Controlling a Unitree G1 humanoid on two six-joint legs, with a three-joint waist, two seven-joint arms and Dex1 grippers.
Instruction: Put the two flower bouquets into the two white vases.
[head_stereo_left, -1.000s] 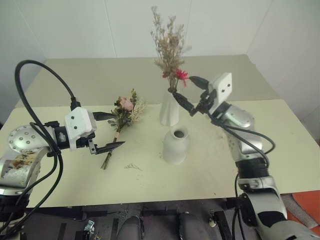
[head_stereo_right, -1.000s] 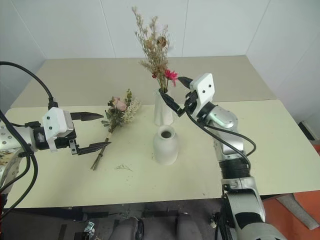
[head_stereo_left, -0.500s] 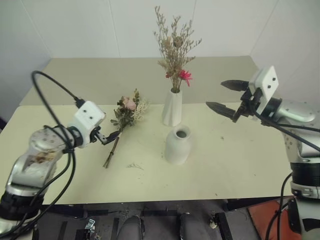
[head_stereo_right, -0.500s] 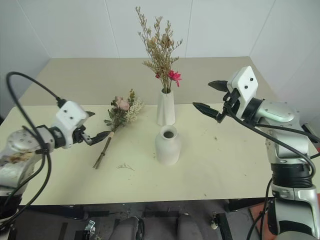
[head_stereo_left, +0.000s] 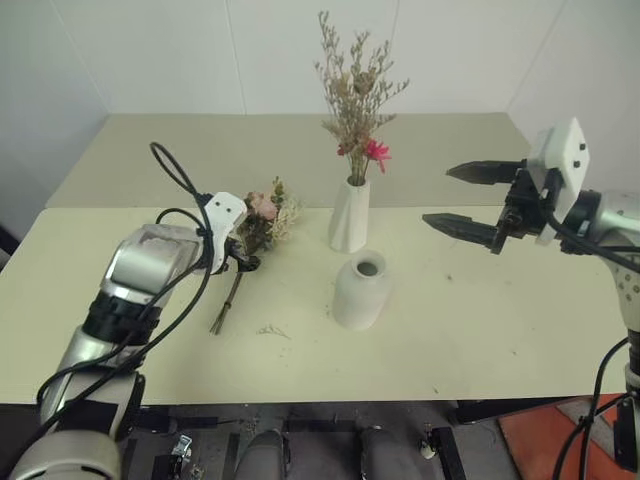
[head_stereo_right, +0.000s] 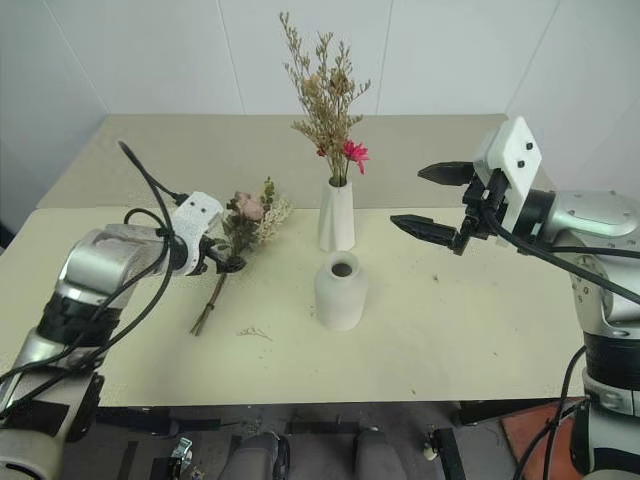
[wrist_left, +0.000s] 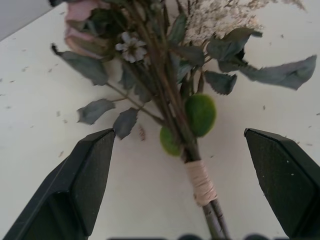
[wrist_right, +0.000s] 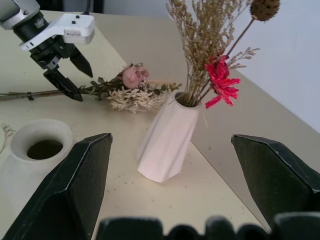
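White vases sit mid-table: the tall vase (head_stereo_left: 349, 214) far, already holding the wispy bouquet (head_stereo_left: 359, 90); the round vase (head_stereo_left: 358, 290) near, empty. My left gripper (wrist_left: 187, 165) hangs unclenched astride the rose bouquet (head_stereo_left: 250, 236), lying flat to the left, probably to pinch its bound stems. My right gripper (head_stereo_left: 466, 197), spread and empty, hovers right, well clear.
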